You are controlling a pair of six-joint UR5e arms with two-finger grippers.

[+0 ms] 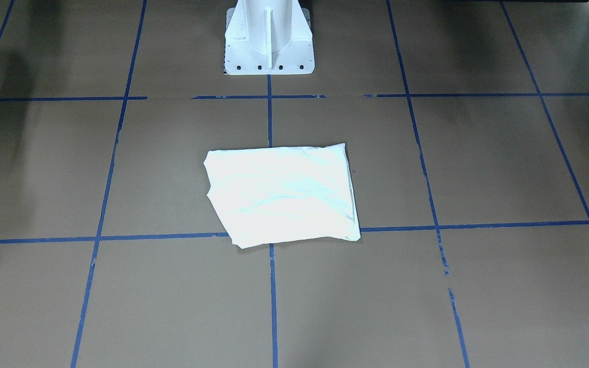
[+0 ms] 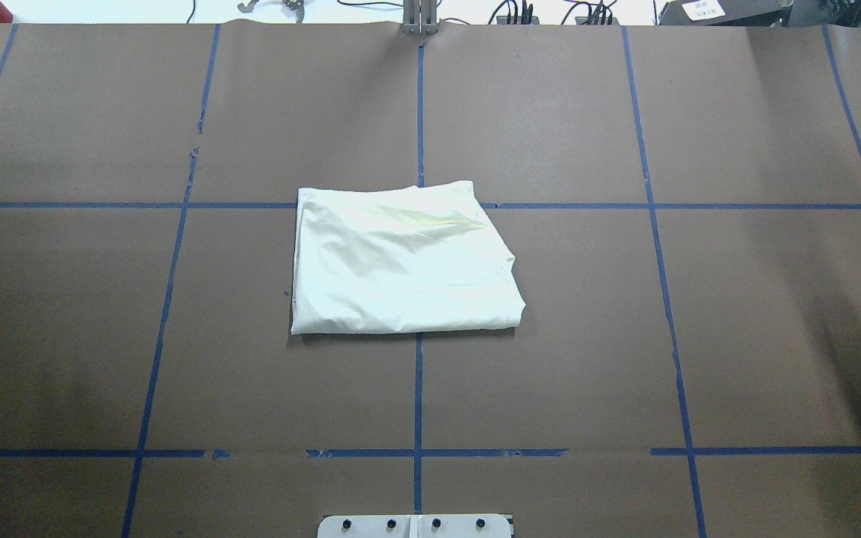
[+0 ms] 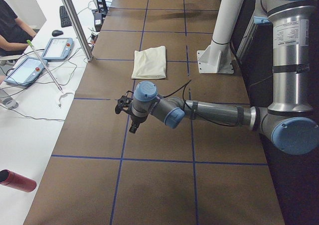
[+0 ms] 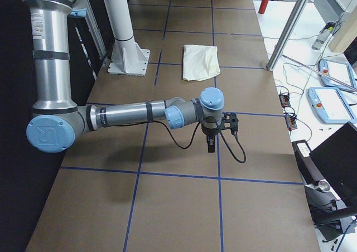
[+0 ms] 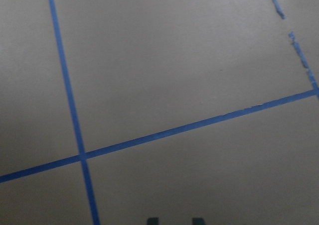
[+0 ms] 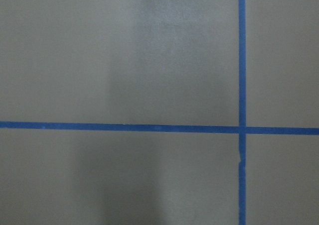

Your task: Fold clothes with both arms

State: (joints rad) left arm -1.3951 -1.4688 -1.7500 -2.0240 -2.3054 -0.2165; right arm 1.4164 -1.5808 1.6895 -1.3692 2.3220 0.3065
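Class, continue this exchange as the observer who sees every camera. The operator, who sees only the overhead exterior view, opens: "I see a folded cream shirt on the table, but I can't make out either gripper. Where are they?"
Observer: The left arm stretches low over the table toward its left end. The left gripper points down, far from the folded cream shirt.
Operator: Holding anything?
Observer: No. Its wrist view shows the fingertips apart, with only blue tape below.
Operator: And the right?
Observer: The right gripper hangs likewise at the opposite end. I cannot tell whether it is open or shut.
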